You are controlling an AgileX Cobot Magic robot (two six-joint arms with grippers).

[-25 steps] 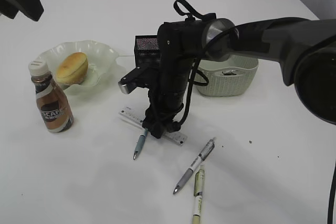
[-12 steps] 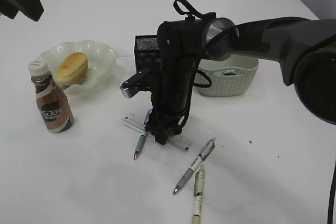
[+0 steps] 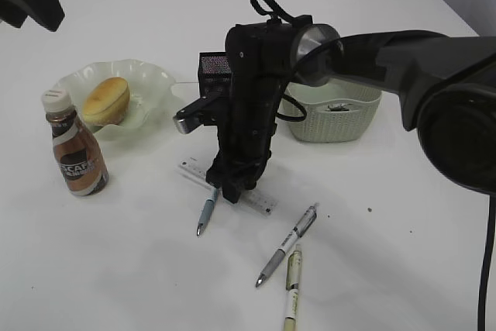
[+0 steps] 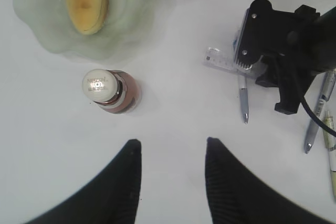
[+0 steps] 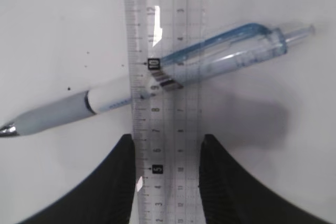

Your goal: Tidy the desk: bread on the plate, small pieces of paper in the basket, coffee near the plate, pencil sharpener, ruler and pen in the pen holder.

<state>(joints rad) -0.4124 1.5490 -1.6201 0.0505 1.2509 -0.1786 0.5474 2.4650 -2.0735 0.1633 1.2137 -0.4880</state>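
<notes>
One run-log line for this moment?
right gripper: astride clear plastic ruler | blue-clipped pen: lying under ruler | left gripper: open, above table | bread: on plate

The exterior camera stands in front of the white bench (image 3: pixel 403 253) at about chest height, looking down at a slant across it. The left wrist camera hangs high and looks almost straight down over the left part of the bench, taking in the plate (image 4: pixel 47 35), the bottle (image 4: pixel 113 92), the ruler (image 4: pixel 220 60) and the right arm. The right wrist camera sits very close above the bench, facing straight down, filled by the ruler (image 5: pixel 163 77) with a blue pen (image 5: pixel 157 85) lying crosswise under it. All three views share that ruler and pen (image 3: pixel 207 211).
</notes>
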